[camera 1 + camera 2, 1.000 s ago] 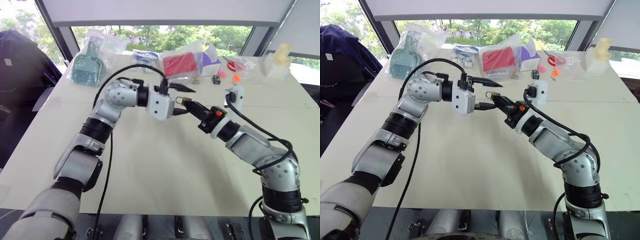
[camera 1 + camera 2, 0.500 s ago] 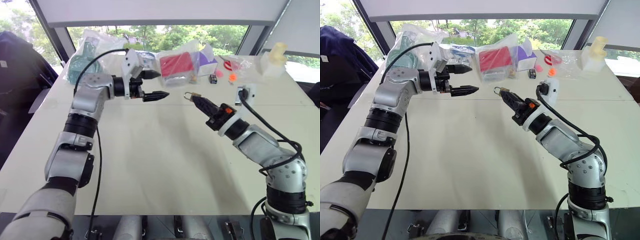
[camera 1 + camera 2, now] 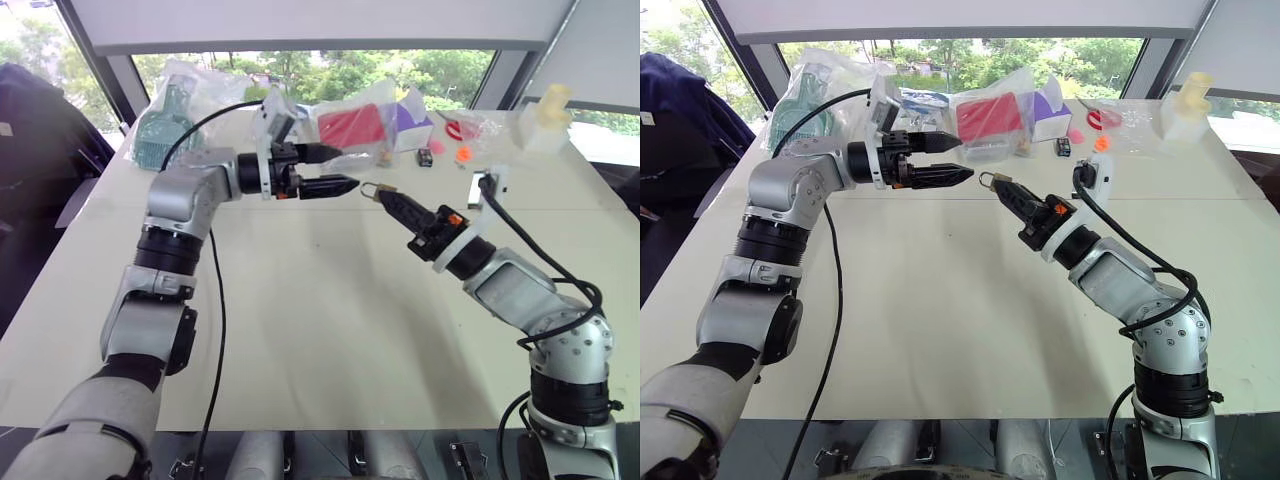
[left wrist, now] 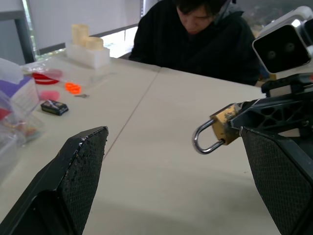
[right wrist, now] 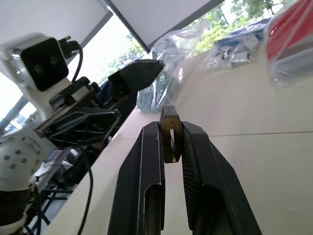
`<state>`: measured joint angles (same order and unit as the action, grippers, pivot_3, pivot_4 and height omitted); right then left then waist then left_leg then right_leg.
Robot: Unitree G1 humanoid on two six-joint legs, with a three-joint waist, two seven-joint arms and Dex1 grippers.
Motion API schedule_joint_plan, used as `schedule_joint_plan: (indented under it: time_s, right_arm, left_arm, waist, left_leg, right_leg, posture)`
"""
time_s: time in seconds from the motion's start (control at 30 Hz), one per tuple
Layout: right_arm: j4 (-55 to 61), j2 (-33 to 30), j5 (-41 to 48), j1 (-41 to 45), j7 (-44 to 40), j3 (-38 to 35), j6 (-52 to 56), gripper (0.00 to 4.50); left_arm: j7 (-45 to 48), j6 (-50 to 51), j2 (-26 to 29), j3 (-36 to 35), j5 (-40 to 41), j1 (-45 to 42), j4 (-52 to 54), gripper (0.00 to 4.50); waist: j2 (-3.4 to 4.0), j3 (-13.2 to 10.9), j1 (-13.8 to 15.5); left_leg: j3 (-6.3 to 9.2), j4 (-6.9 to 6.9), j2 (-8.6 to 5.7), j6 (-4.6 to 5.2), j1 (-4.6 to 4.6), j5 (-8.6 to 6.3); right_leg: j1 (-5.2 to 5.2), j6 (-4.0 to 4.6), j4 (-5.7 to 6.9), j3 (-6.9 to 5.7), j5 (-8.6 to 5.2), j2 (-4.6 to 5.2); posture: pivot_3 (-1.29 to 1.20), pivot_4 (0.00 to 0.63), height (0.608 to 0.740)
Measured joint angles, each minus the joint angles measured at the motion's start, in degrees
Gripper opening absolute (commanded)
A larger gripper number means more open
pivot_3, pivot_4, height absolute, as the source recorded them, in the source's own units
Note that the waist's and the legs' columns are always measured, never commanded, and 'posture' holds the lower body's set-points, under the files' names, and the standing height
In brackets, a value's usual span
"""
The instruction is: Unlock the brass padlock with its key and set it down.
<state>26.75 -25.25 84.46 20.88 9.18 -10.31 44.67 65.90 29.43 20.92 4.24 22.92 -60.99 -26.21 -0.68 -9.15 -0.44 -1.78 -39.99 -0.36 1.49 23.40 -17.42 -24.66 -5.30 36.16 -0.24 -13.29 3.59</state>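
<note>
**Padlock held up shackle-first toward the empty left gripper**

The right gripper [image 3: 392, 203] is clamped narrow on the brass padlock [image 4: 222, 128], pinching its body between both fingers and holding it up above the table [image 3: 320, 330]. The silvery shackle [image 4: 204, 142] sticks out past the fingertips, so the lock's long axis runs on along the right gripper's own line, aimed at the left gripper [image 3: 345, 170].

The left gripper stands wide apart with nothing between its fingers. It points across at the padlock, and the lock sits just beyond its fingertips, slightly lower and near but not touching (the left arm is plainly the one placed to work on it).

The key cannot be made out: neither gripper visibly carries it, though a thin silvery piece can be picked out on the lock. The keyhole end is buried between the right fingers, so I cannot tell whether the shackle is released; it looks seated. A person [image 4: 200, 39] sits past the table's far edge.
</note>
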Motion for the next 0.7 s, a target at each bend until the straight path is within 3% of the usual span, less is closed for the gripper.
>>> schedule_joint_plan:
  time_s: [0.37,0.7]
  right_arm:
    - [3.9,-0.2,6.2,-0.4,1.4,1.2,-0.7,0.0]
    - [5.2,-1.2,7.1,-2.4,1.4,3.3,-0.8,0.0]
  left_arm:
    - [1.4,-7.0,-2.8,2.2,-4.0,0.1,-5.5,4.48]
    - [-2.3,-8.3,-5.3,-0.7,-3.9,-2.8,-8.2,4.48]
  waist:
    - [0.0,0.0,-0.1]
    - [0.0,0.0,-0.1]
  left_leg:
    - [0.0,0.01,0.0,0.0,0.01,0.0]
    - [0.0,0.01,0.0,0.0,0.03,0.0]
  right_leg:
    - [-0.01,0.01,-0.02,0.01,0.0,0.03]
    - [-0.01,0.0,-0.04,0.0,0.0,0.04]
  posture:
    - [0.0,0.15,0.74]
    - [0.0,0.15,0.74]
